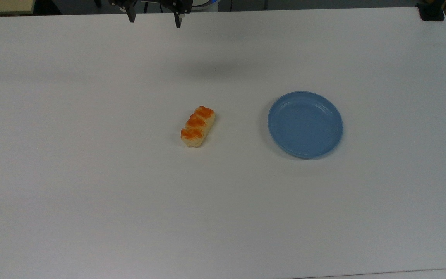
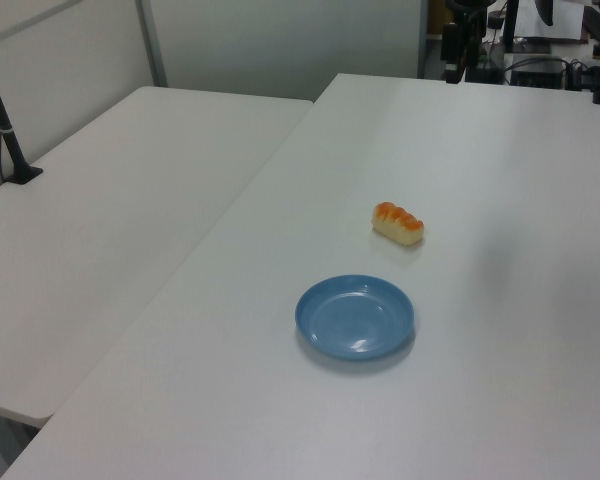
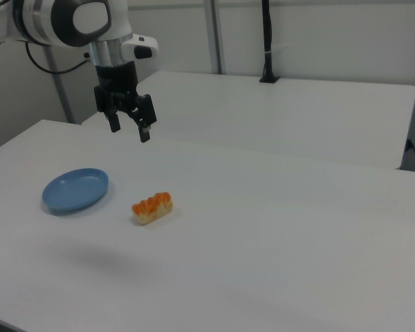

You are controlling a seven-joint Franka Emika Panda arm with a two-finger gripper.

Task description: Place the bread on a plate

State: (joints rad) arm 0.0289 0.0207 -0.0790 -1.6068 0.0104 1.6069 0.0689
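Top view first: we see the bread [image 1: 198,126] lying on the white table [image 1: 91,193], its three orange-brown glazed bumps facing up and its long axis tilted slightly off vertical. The plate [image 1: 305,124], light blue and holding nothing, sits on the table to the top view's right of the bread, with bare table between them. Our gripper [image 1: 155,19] shows at the upper edge of the top view, fingers spread apart and gripping nothing. From the right view we see the gripper [image 3: 129,129] pointing down, hanging well above the table, with the bread [image 3: 152,207] below it and the plate [image 3: 76,191] to the right view's left of the bread.
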